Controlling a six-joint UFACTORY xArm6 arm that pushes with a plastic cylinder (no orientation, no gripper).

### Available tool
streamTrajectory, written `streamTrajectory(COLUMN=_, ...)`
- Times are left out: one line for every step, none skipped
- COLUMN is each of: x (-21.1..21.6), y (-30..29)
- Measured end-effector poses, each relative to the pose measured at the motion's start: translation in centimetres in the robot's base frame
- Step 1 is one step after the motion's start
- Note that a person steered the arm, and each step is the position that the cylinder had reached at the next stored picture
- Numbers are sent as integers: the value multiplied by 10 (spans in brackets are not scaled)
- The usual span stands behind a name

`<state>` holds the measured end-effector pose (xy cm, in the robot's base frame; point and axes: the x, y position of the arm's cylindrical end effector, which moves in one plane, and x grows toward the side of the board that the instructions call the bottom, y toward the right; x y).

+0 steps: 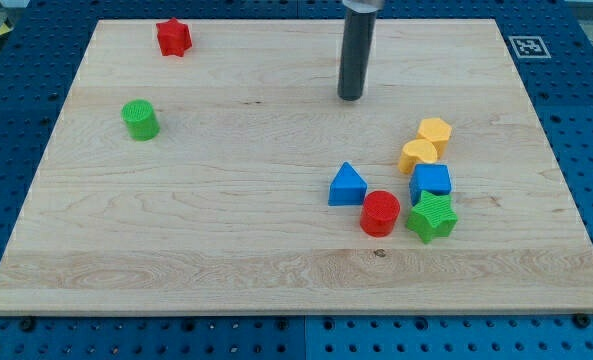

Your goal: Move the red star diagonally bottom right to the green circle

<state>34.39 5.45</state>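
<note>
The red star (174, 38) lies near the board's top left corner. The green circle (140, 119) stands below it and a little to the left, near the left edge. My tip (350, 97) rests on the board in the upper middle, far to the right of both, touching no block.
A cluster lies at the lower right: a blue triangle (347, 185), a red circle (380, 213), a green star (432, 217), a blue block (431, 182), a yellow heart (419, 155) and a yellow hexagon (435, 132). The wooden board (226, 250) sits on a blue pegboard table.
</note>
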Motion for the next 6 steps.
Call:
streamTrajectory(x=-22, y=-41)
streamTrajectory(x=-32, y=-85)
streamTrajectory(x=-30, y=-136)
streamTrajectory(x=-33, y=-211)
streamTrajectory(x=-58, y=-267)
streamTrajectory(x=-108, y=-294)
